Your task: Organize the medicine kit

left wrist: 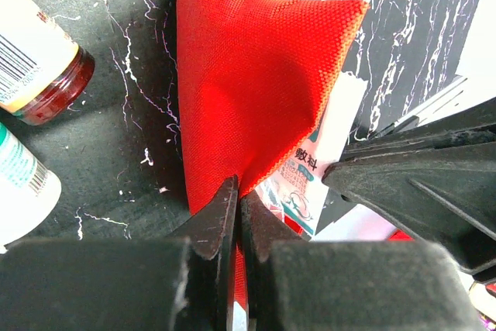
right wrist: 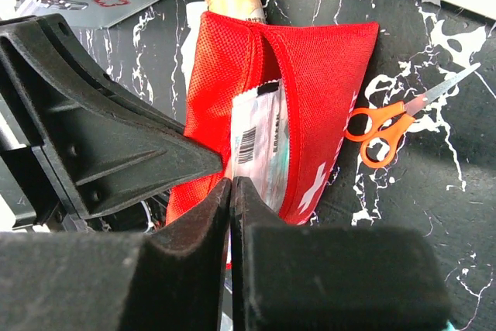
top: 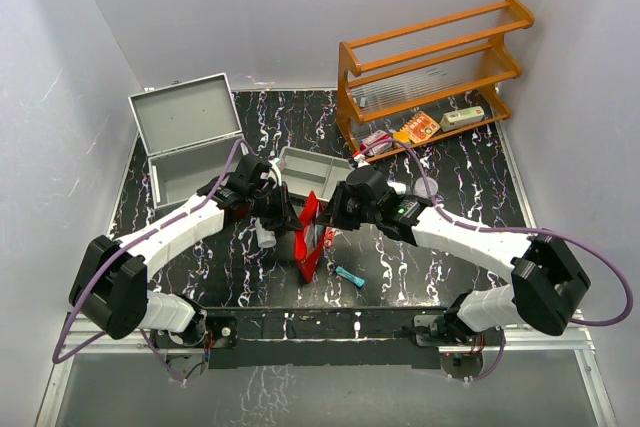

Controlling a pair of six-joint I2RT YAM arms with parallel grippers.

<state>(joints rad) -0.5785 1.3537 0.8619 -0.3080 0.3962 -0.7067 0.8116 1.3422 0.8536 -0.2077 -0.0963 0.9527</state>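
Black table (top: 470, 162) with white marbled veins fills the centre of the top view, and plain white walls (top: 280, 7) box it in at 9, 12 and 3 o'clock. An orange-brown tiered wooden shelf rack (top: 430, 77) stands on the table at about 1 o'clock, near the back wall. A grey metal panel (top: 320, 392) runs along 6 o'clock.

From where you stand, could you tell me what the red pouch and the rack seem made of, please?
The red pouch looks like matte woven fabric; its grid weave shows. The rack looks like varnished wood, orange-brown with slight sheen, though painted metal is possible.
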